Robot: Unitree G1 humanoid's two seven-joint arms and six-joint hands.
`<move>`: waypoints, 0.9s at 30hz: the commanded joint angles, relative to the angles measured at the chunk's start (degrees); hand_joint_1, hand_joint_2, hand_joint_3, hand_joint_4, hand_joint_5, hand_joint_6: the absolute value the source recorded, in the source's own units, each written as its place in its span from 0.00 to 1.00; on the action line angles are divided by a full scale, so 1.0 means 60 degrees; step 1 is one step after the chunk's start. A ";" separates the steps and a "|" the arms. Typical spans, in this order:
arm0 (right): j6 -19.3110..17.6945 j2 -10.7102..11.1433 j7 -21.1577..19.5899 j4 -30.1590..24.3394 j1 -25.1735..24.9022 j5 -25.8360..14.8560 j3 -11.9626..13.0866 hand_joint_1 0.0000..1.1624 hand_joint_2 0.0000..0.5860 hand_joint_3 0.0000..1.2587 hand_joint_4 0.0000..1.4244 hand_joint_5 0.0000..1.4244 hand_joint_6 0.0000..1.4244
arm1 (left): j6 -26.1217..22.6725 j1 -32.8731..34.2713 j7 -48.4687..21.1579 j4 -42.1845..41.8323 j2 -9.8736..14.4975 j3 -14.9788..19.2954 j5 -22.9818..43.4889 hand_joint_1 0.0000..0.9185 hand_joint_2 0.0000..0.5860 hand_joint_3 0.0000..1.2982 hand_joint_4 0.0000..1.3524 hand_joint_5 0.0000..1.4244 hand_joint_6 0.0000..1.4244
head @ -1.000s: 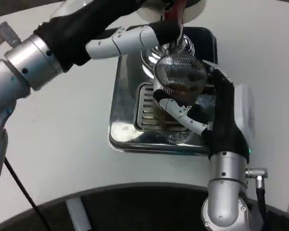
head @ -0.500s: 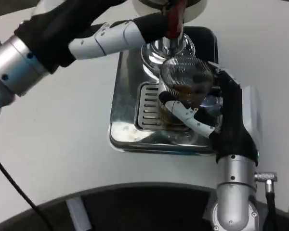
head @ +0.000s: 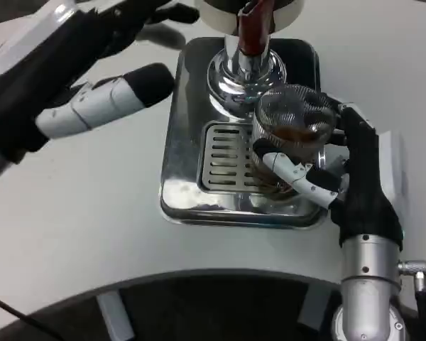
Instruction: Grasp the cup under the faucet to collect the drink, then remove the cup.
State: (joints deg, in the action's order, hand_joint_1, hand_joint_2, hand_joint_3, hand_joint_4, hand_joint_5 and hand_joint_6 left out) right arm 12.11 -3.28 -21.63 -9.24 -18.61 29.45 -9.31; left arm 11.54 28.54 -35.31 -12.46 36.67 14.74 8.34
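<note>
The right robot hand (head: 344, 177) grips the cup (head: 290, 135), now shifted right on the drip tray (head: 220, 160); the left robot hand (head: 92, 85), open, has pulled back from the faucet (head: 250, 35).

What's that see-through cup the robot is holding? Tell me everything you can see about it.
The cup looks like clear, ribbed glass or plastic, round, standing roughly upright, with brown drink showing inside. The right hand grips it, white and black fingers wrapped across its front and side. It stands over the right end of the shiny metal drip tray, beside the slotted grille, just in front and to the right of the chrome faucet. Its base is hidden by the fingers.
</note>
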 commanded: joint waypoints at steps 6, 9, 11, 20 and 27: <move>-0.0369 0.0275 0.0581 -0.1177 0.0493 -0.0023 -0.0110 0.70 0.41 0.48 0.52 0.64 0.83 | -0.0138 -0.1392 0.0255 -0.0515 0.0204 0.0761 0.0233 0.00 0.16 0.13 0.08 0.12 0.20; -0.0397 0.0333 0.0760 -0.1401 0.0611 0.0011 -0.0165 0.70 0.41 0.48 0.52 0.64 0.83 | -0.0124 -0.1609 0.0318 -0.0587 0.0203 0.0864 0.0221 0.00 0.16 0.13 0.08 0.12 0.20; -0.0417 0.0399 0.0894 -0.1552 0.0708 0.0058 -0.0224 0.70 0.41 0.49 0.52 0.64 0.83 | -0.0145 -0.1814 0.0364 -0.0675 0.0208 0.0934 0.0161 0.00 0.17 0.13 0.08 0.12 0.20; -0.0497 0.0597 0.1253 -0.2022 0.1171 0.0100 -0.0290 0.70 0.41 0.50 0.53 0.65 0.84 | -0.0276 -0.2544 0.0626 -0.0879 0.0204 0.1002 -0.0059 0.00 0.17 0.13 0.08 0.12 0.20; -0.0609 0.0780 0.1457 -0.2501 0.1745 0.0136 -0.0342 0.70 0.42 0.51 0.54 0.66 0.84 | -0.0260 -0.3185 0.0852 -0.1138 0.0264 0.0925 -0.0542 0.00 0.18 0.12 0.06 0.10 0.19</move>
State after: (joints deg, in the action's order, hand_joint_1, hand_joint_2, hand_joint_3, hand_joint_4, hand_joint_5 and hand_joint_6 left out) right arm 11.27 1.14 -13.00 -21.20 -9.76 29.96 -10.83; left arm 10.03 11.66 -31.00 -17.80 37.45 19.88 6.76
